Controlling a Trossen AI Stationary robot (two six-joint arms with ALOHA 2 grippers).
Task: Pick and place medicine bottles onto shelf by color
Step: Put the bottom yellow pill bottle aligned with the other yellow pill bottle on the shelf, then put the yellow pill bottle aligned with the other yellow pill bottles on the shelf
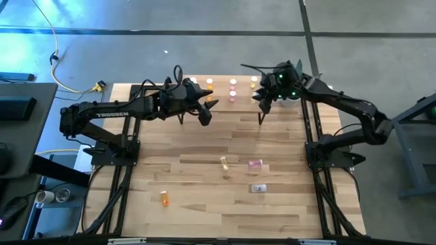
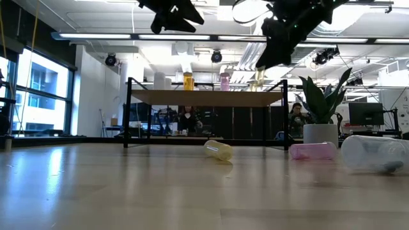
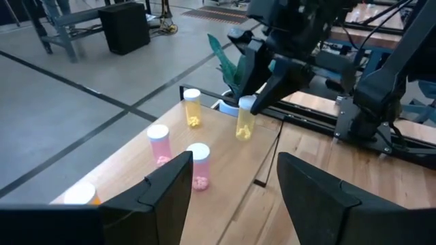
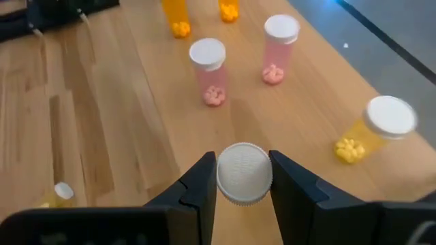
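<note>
The shelf stands at the table's far edge. Orange, pink and yellow medicine bottles stand upright on its board. My right gripper hangs over the shelf's right part, shut on a yellow bottle with a white cap. My left gripper hovers open and empty by the shelf's left part, pointing toward the right gripper. Four more bottles lie on their sides on the table: yellow, pink, clear and orange. My right gripper pinches the yellow bottle's white cap between its two fingers, one on each side of the cap. The fingers come slanting down from above. The bottle hangs upright below them over the shelf board; whether its base touches the board I cannot tell.
A potted plant stands on the table, just right of the shelf. Bare board lies between the standing bottles and the shelf's near edge. In the room behind, people sit at desks.
</note>
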